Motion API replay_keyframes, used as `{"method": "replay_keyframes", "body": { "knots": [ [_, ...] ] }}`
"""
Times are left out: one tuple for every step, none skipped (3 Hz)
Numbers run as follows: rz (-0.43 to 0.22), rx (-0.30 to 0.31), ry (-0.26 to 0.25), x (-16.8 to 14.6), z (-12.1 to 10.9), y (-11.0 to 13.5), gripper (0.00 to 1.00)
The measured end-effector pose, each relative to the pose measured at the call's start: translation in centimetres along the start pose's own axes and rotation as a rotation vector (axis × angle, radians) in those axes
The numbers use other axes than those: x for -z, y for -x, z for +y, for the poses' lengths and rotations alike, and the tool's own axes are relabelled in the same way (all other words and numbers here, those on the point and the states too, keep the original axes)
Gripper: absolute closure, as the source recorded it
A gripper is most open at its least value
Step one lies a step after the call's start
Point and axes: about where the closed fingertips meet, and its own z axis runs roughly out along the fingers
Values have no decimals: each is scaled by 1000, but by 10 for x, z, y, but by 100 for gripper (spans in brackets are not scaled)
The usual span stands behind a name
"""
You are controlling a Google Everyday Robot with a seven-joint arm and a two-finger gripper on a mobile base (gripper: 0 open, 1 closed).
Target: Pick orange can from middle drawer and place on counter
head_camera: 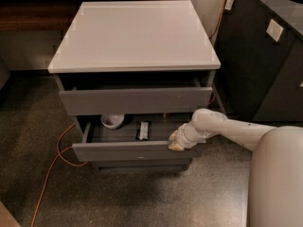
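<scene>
The middle drawer (137,151) is pulled out below the slightly open top drawer (135,100). Its grey interior holds a white bowl (112,121) at the left and a flat black packet (142,130) in the middle. The orange can is not clearly in view; only a thin brownish sliver (164,114) shows under the top drawer's front, and I cannot tell what it is. My gripper (176,143) is at the right part of the middle drawer's front edge, with the white arm (227,129) reaching in from the right. The pale counter (135,30) tops the cabinet.
A dark cabinet with a speckled worktop (265,56) stands close on the right. An orange cable (54,167) runs over the floor at the left of the cabinet. My white upper arm fills the lower right corner.
</scene>
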Motion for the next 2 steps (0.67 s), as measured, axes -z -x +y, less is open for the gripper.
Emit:
{"method": "replay_keyframes", "body": {
  "knots": [
    [0,0,0,0,0,0,28],
    [27,17,-42,-9,-27,5,0]
  ]
}}
